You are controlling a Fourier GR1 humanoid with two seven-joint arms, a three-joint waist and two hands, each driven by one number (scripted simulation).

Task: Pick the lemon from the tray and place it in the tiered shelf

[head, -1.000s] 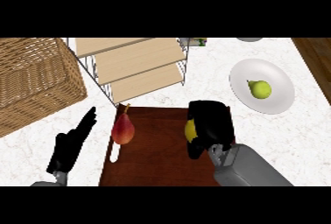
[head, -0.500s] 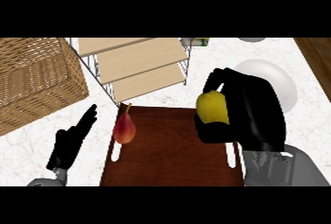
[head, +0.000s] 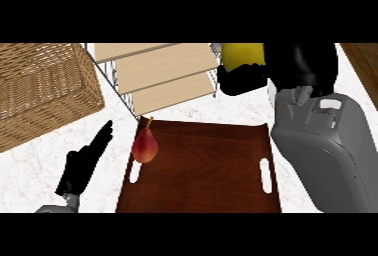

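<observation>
While no label or writing shows on anything here, the desk (head: 221, 107) itself is plain to see: white marble with faint grey veins, and a strip of brown wood at the far right edge. A dark wooden tray (head: 203, 170) with slotted handles lies in the middle, and a reddish pear-shaped fruit (head: 145, 145) rests at its left rim, stem toward the shelf. A wicker basket (head: 40, 87) fills the upper left. The tiered shelf (head: 159, 75) stands just beyond the tray, its pale wooden steps framed in wire. The right hand (head: 295, 67) is raised over the desk beside the shelf's right end, its fingers curled round the lemon (head: 242, 55), which is off the tray. Only the lemon's upper yellow part shows, so its long axis probably runs across the view, though I cannot be sure. The left hand (head: 85, 162) rests left of the tray, fingers straight and holding nothing.
</observation>
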